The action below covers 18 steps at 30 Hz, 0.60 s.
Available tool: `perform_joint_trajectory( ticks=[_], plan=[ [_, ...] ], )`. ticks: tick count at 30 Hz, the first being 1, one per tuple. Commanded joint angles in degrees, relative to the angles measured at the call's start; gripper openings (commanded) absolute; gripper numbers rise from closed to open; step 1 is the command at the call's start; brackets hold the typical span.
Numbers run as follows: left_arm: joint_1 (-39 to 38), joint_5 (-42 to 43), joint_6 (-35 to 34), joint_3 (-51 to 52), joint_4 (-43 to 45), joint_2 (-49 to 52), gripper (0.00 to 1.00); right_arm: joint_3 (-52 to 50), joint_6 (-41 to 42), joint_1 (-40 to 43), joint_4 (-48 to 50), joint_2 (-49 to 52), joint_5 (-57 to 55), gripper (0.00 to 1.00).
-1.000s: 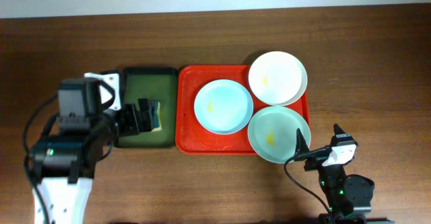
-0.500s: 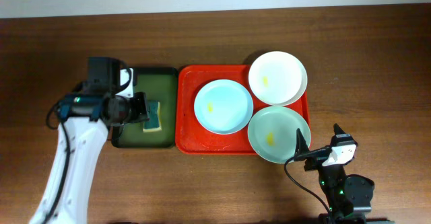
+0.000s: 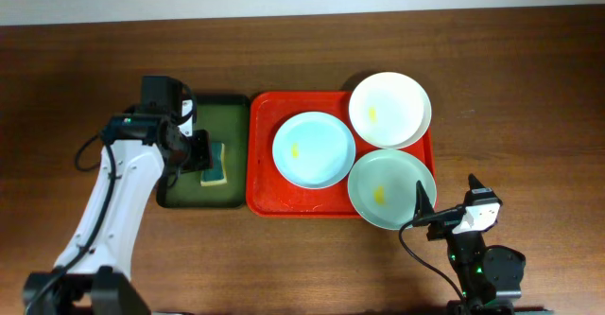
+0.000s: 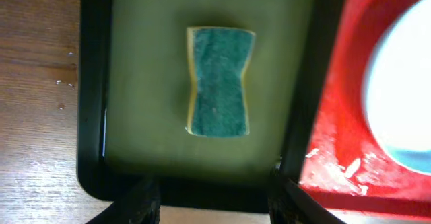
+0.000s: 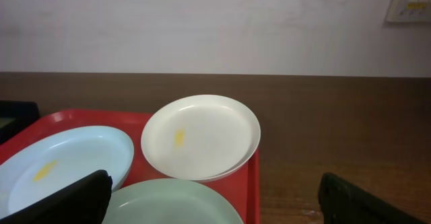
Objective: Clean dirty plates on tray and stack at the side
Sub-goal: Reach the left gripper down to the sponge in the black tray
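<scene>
1. Since a second ago the left arm has moved down over the dark green tray [image 3: 203, 98]. The plates and the right arm have not shifted.
2. Nearest, the right hand [image 3: 446, 194] hovers by the near right corner of the red tray [image 3: 265, 198], fingers spread wide and empty.
3. Just beyond it lies the green plate [image 3: 390, 189], overhanging the tray's near rim, with a small yellow smear.
4. Further in, the blue plate [image 3: 314, 149] lies flat on the tray, also smeared yellow.
5. Farthest, the white plate [image 3: 389, 110] sits at the far right corner, overhanging the rim and smeared too. No plate is stacked at the side yet.
6. To the left, the left hand [image 4: 212, 200] hovers with fingers spread above a green-topped sponge [image 4: 219, 81] lying in the dark green tray.
7. The plates look stiff, light and smooth, so likely slippery; an overhanging rim seems the best place to pinch.
8. The sponge looks soft and should squash; its pinched-in waist suits a grip.
</scene>
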<state>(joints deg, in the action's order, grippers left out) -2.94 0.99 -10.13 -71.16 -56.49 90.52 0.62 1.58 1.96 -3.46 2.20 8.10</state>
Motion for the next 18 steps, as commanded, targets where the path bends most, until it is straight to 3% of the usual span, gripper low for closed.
perform_joint_trajectory(
  ticks=[1, 14, 18],
  plan=[
    [-0.1, -1.9, 0.3, -0.3, 1.7, 4.6, 0.49, -0.3, 0.6, 0.3, -0.2, -0.2, 0.7, 0.99],
    [-0.1, -1.9, 0.3, -0.1, 7.0, 8.9, 0.49, -0.3, 0.6, 0.3, -0.2, -0.2, 0.7, 0.99],
    [-0.1, -1.9, 0.3, -0.1, 7.7, 8.9, 0.42, -0.3, 0.6, 0.3, -0.2, -0.2, 0.7, 0.98]
  ],
)
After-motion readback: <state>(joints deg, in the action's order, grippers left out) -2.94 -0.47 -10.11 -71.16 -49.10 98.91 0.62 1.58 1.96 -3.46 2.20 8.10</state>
